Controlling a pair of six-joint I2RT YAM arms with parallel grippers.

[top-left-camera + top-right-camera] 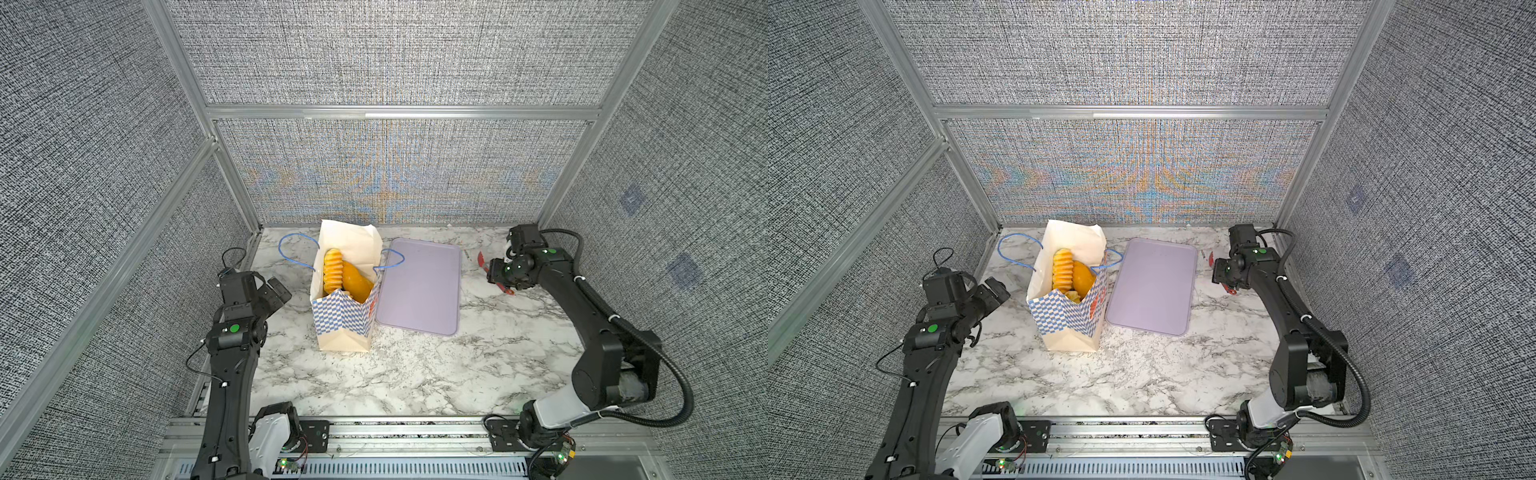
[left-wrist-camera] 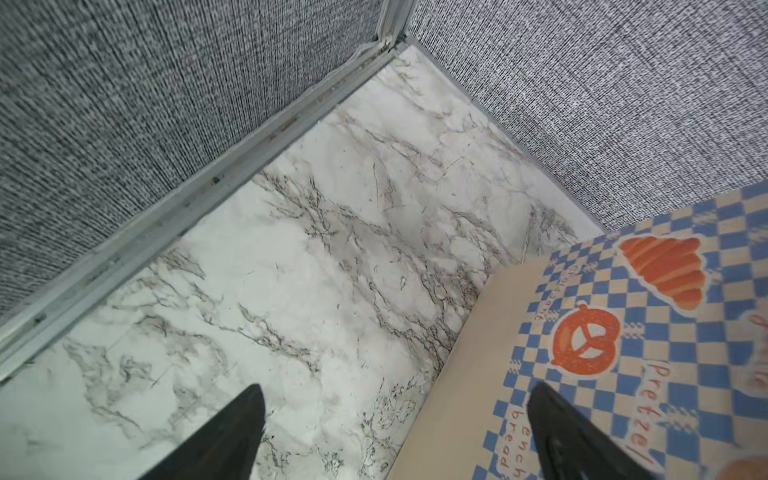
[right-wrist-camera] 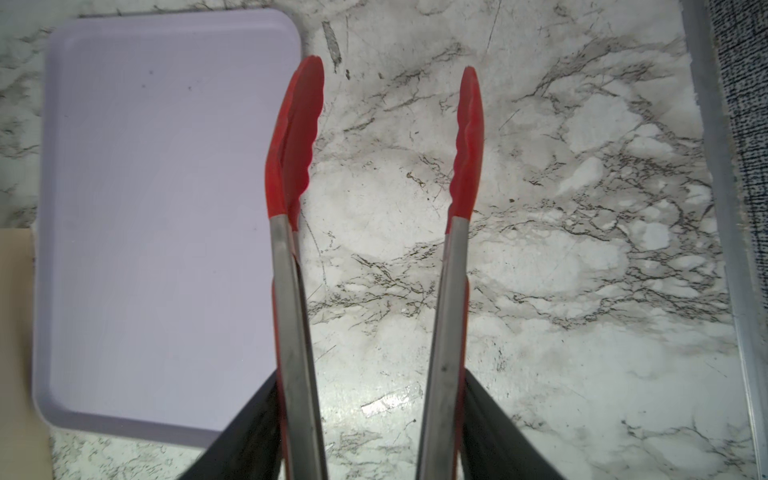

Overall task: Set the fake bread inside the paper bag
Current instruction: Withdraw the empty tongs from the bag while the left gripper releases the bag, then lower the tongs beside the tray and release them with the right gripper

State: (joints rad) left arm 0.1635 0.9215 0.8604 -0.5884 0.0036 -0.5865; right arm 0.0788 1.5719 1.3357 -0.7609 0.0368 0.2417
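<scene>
**A:** What's the setting?

**B:** Grey woven walls (image 1: 395, 54) enclose a white marble desk (image 1: 415, 374).

**A:** What's on the left?

**B:** The left end effector (image 2: 397, 432) is released, with its fingers spread wide and nothing between them. It hangs well above the desk, near the left side of the paper bag (image 1: 343, 324). It does not touch the paper.

**A:** And the bag?

**B:** It stands upright left of the middle with its mouth open and its blue cord handles flopped outward. The fake bread (image 1: 356, 283) is inside. In both top views a ribbed yellow roll and a smooth orange loaf poke up near the rim.

**A:** What's further right?

**B:** A flat lavender tray (image 1: 419, 286) lies just beside the bag. Past it, at the far right, the right end effector (image 3: 371, 395) is grasping the red tongs (image 3: 293, 291) by their steel arms. The tongs' red tips stand apart above the desk, next to the tray's edge.
</scene>
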